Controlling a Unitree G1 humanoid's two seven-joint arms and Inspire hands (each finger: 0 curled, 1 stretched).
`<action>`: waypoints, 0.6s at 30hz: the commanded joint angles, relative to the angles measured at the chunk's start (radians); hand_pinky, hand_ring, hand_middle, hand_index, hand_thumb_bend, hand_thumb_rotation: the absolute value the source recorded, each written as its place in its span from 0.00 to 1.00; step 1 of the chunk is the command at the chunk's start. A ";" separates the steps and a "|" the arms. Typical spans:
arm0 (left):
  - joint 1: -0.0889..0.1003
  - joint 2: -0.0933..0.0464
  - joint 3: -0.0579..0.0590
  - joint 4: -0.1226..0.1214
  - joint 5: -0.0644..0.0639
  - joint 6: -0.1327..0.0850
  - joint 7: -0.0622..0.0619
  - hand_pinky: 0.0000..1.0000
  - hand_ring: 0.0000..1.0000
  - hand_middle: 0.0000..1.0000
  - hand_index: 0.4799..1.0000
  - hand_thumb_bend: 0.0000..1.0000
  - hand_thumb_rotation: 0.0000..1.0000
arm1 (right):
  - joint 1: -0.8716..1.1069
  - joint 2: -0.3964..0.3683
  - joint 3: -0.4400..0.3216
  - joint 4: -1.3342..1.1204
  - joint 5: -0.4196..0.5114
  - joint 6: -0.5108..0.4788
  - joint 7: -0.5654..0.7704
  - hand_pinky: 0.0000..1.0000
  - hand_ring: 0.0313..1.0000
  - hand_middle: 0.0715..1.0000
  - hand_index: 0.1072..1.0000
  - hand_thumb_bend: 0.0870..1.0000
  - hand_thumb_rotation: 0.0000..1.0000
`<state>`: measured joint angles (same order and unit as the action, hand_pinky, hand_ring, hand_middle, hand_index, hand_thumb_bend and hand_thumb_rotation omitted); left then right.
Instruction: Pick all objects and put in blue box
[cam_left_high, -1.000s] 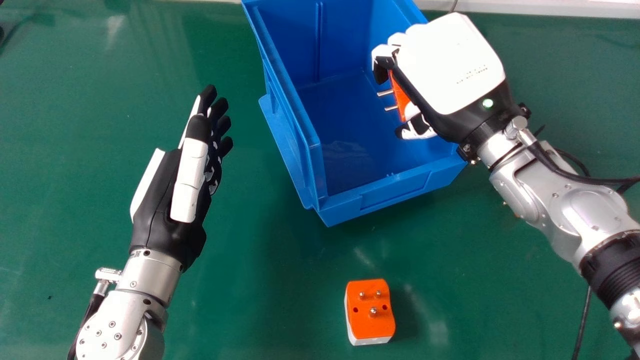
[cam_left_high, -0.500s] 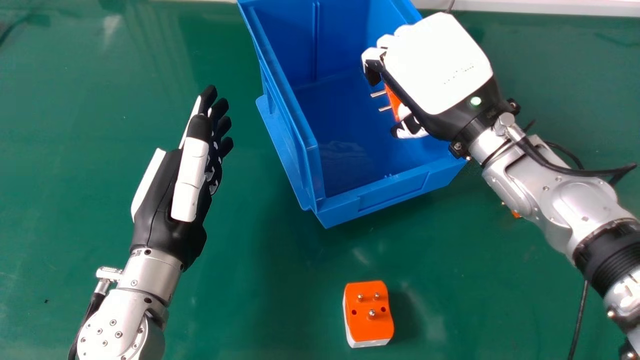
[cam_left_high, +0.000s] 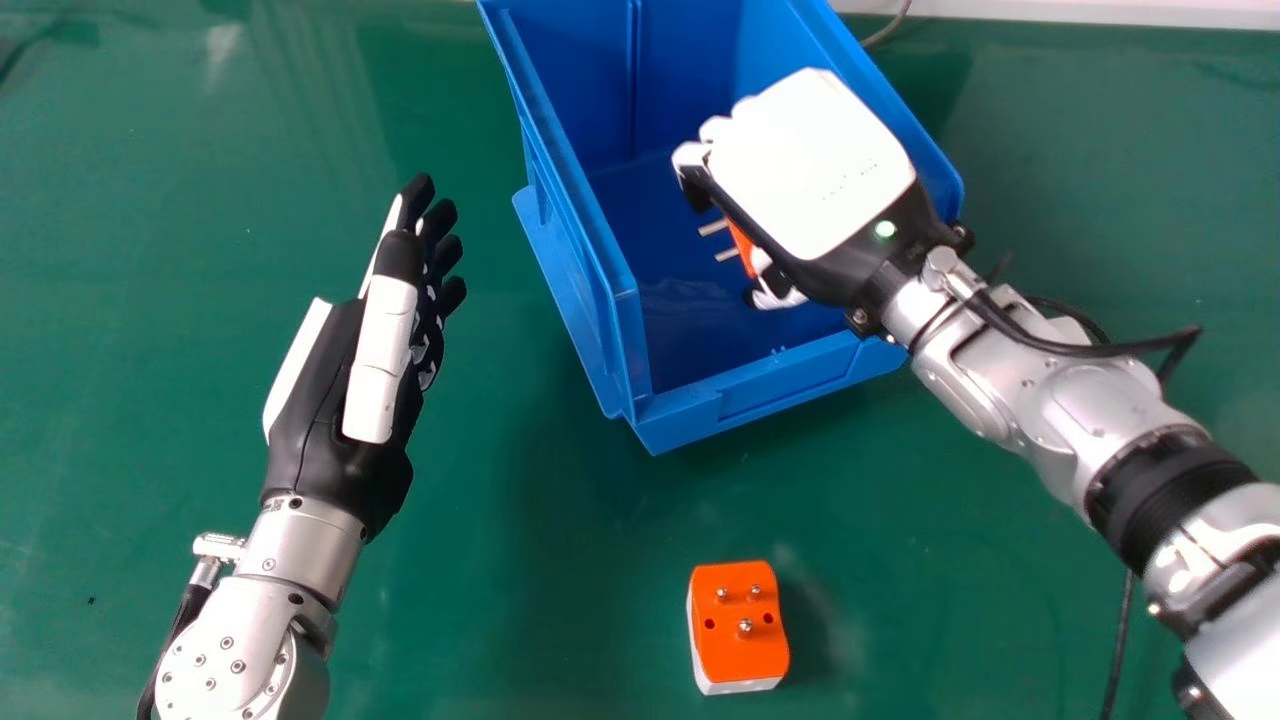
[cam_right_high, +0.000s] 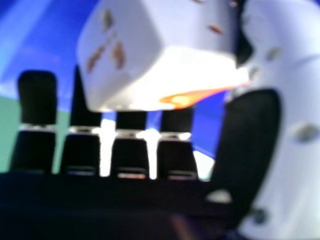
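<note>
My right hand is over the blue box, its fingers and thumb curled round an orange and white plug adapter whose metal pins point left. In the right hand view the adapter's white body lies between the fingers and thumb of the right hand. A second orange and white adapter rests pins up on the green table, nearer than the box. Left of the box, my left hand is held with straight fingers and nothing in it.
The box's tall left wall stands between the two hands. Black cables run along the right forearm, and another cable lies behind the box. A pale edge borders the green table at the back.
Still gripping its adapter, my right hand has moved left and slightly nearer, further over the box's interior. The left hand and the adapter on the table have stayed put.
</note>
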<state>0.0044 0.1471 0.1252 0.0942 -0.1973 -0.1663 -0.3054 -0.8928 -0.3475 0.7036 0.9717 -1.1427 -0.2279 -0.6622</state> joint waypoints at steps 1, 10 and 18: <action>-0.011 0.004 0.002 -0.004 -0.003 -0.028 -0.005 1.00 1.00 1.00 1.00 0.87 0.98 | -0.049 0.004 0.003 0.002 0.009 0.008 -0.020 0.31 0.44 0.50 0.45 0.45 0.00; -0.013 0.006 0.002 -0.003 -0.005 -0.022 -0.008 1.00 1.00 1.00 1.00 0.86 0.98 | -0.058 0.003 0.021 0.005 0.007 0.015 -0.012 0.31 0.43 0.49 0.46 0.45 0.00; -0.016 0.007 0.004 0.001 -0.009 -0.021 -0.015 1.00 1.00 1.00 1.00 0.86 0.98 | -0.055 -0.002 0.034 -0.013 0.002 0.033 0.001 0.30 0.43 0.49 0.46 0.45 0.00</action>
<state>-0.0020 0.1476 0.1259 0.1028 -0.1984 -0.1696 -0.3156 -0.9044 -0.3401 0.7412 0.9818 -1.1429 -0.2065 -0.6558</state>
